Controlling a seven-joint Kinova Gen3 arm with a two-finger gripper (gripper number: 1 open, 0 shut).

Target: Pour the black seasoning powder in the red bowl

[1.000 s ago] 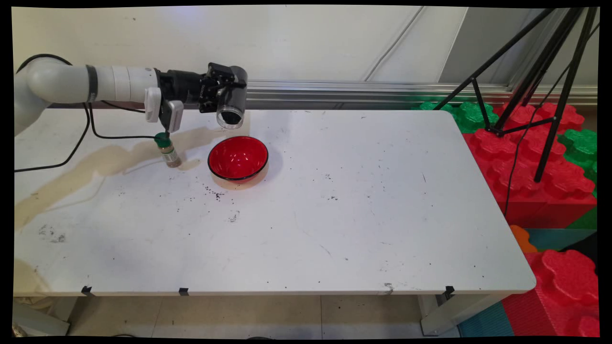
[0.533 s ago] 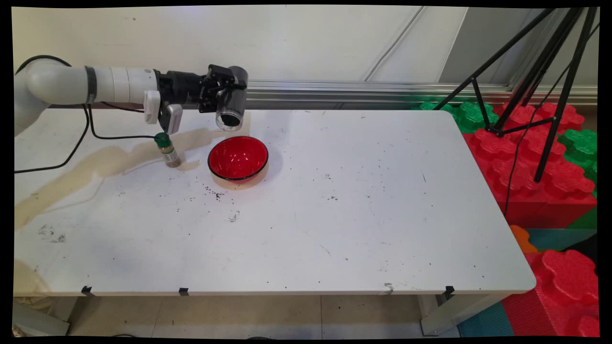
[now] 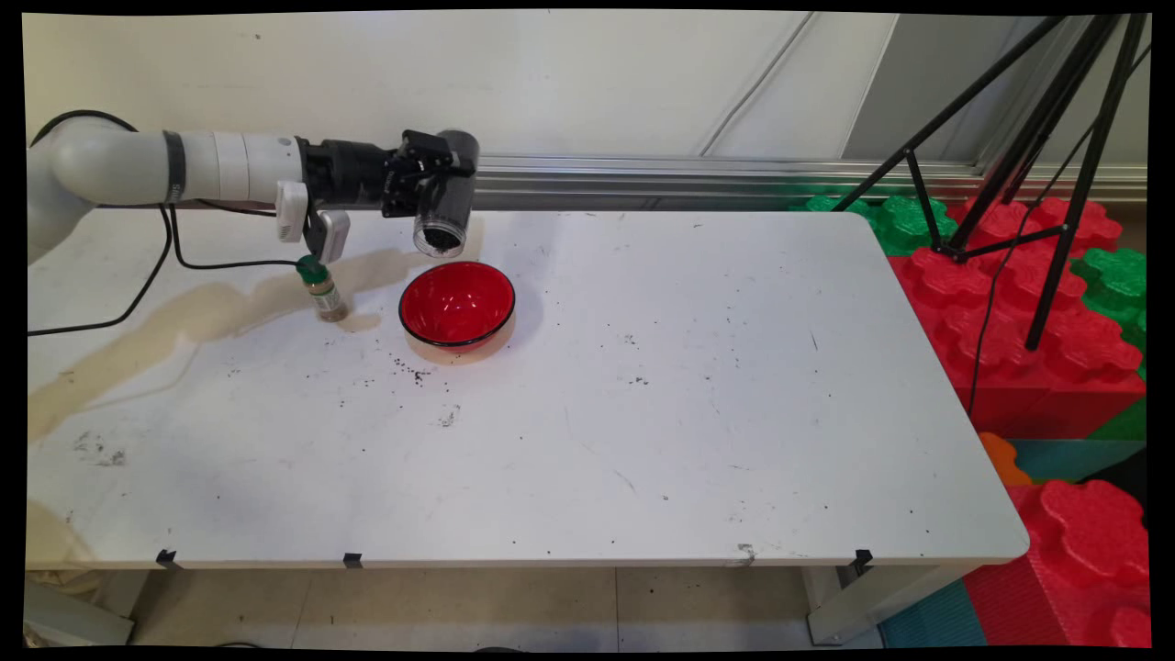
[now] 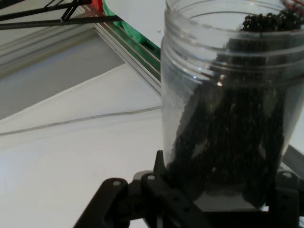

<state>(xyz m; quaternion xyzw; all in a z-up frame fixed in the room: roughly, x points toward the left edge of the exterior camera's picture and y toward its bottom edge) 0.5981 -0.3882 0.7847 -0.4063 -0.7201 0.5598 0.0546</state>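
Hand (image 3: 439, 188) was clamped around a clear plastic jar (image 3: 444, 211) of small black grains, holding it above the white surface (image 3: 643, 395). The jar was tipped mouth-down toward the red bowl (image 3: 457, 305), which sat just below and slightly nearer the camera. In the hand view the grains (image 4: 228, 142) had slid toward the open mouth (image 4: 228, 19), some heaped at the rim. The bowl's inside looked bare; no grains showed in it. A small green-capped bottle (image 3: 321, 287) stood just left of the bowl. Black specks (image 3: 408, 369) lay scattered on the surface nearby.
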